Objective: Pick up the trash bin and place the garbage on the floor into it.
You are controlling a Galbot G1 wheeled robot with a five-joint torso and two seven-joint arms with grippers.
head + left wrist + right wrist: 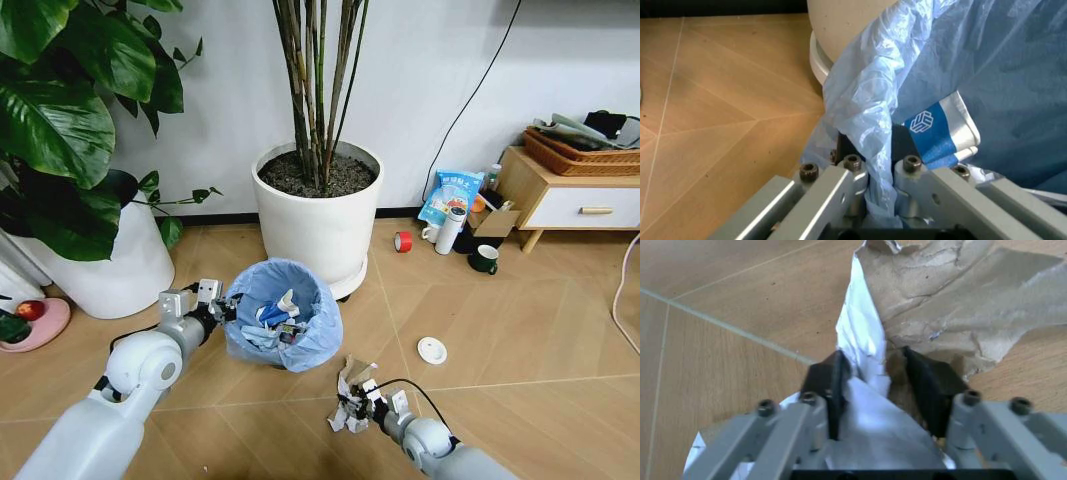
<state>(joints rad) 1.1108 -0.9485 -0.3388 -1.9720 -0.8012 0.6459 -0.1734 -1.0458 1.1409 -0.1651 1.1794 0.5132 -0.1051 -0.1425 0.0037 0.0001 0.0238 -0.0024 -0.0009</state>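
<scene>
The trash bin [300, 345], lined with a crinkly light-blue bag, stands on the floor [520, 320] before the white plant pot; several litter pieces lie inside it. My left gripper [228, 306] is shut on its rim. In the left wrist view the gripper [871, 150] pinches the folded blue bag [863, 95], and a blue-and-white wrapper [940, 130] lies inside. My right gripper [358, 398] is closing on a crumpled white-and-brown paper wad [346, 380], low over the floor in front of the bin. In the right wrist view the gripper's fingers are still part open around that paper [953, 300]. A white disc [432, 350] lies to the right.
A big white pot [318, 215] with a tall plant stands right behind the bin, another white pot [110, 265] at the left. A red tape roll [402, 241], mugs [485, 259] and a wooden cabinet [570, 195] sit at the back right. Open floor lies around the disc.
</scene>
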